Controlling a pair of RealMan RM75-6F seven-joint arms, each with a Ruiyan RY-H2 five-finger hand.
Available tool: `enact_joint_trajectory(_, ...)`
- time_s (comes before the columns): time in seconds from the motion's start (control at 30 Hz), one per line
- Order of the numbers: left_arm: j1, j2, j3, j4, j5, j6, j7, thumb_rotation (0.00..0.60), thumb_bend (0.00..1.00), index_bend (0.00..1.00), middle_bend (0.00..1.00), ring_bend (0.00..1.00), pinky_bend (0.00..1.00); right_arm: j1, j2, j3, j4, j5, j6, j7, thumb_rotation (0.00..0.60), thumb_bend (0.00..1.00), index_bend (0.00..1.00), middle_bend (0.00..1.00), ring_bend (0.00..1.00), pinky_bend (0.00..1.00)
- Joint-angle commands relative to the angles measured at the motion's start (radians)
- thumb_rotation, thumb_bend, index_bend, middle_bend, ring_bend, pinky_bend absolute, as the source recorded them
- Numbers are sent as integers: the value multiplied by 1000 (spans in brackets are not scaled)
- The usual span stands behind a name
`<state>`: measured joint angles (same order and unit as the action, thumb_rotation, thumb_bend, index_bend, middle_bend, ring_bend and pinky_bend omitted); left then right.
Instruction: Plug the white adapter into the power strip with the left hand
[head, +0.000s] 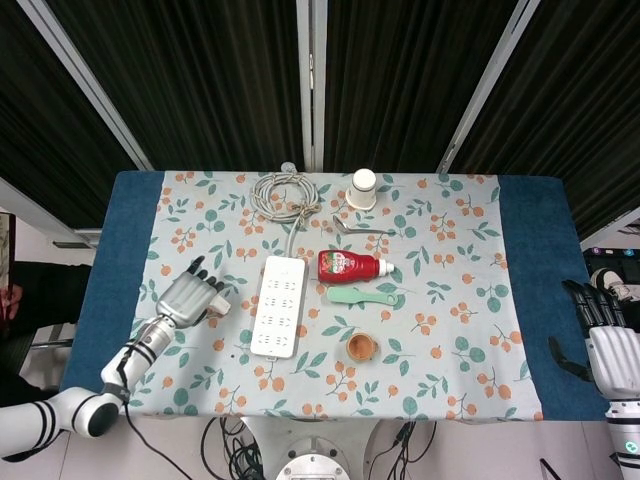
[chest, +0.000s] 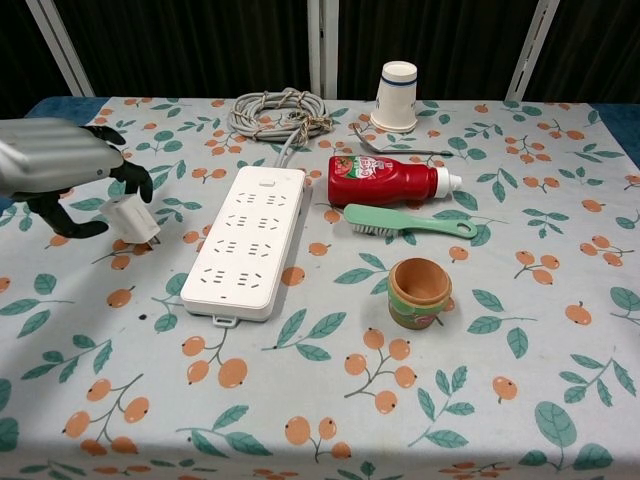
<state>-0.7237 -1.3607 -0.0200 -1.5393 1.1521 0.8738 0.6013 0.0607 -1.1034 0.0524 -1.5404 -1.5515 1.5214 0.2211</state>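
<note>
The white adapter (chest: 131, 218) rests on the cloth, left of the white power strip (chest: 248, 241), between my left hand's open fingers. In the head view the left hand (head: 192, 298) sits left of the power strip (head: 279, 305), with the adapter (head: 219, 307) showing at its right side. The strip lies lengthwise on the floral cloth, its grey cord (chest: 278, 111) coiled behind it. My right hand (head: 610, 340) rests off the table's right edge, holding nothing, fingers together and extended.
Right of the strip lie a red ketchup bottle (chest: 388, 180) and a green brush (chest: 408, 221). A small terracotta pot (chest: 419, 292) stands in front of them. A paper cup (chest: 397, 83) and a metal spoon (chest: 398, 147) are at the back.
</note>
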Motion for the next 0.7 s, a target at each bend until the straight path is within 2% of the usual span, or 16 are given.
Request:
enact_joint_trajectory(0.03,31,-4,-2,-1,43,48,-83,600,275,247,288,209,47,-1,2,1,0,-2,4,0,600,327,0,84,0,0)
enact_joint_trajectory(0.13,67,-34,-9,53,127,99,-274,600,229,260,291,199,45,-2,10,4,-3,-4,13,-2,600,327,0,84,0,0)
enact_joint_trajectory(0.2,84,-61,-10,103,181,124,-414,600,225,303,308,199,46,-2,17,8,-7,-6,18,-7,600,327,0,84,0,0)
enact_joint_trajectory(0.33,100,-120,10,249,291,168,-631,600,225,365,355,200,51,1,39,17,-24,-9,26,-22,600,327,0,84,0,0)
enact_joint_trajectory(0.47,104,-167,17,353,338,192,-767,600,234,376,361,200,51,4,52,20,-42,-13,28,-37,600,327,0,84,0,0)
enact_joint_trajectory(0.7,102,-220,30,475,382,203,-919,600,249,382,366,200,48,1,55,19,-52,-7,27,-45,600,327,0,84,0,0)
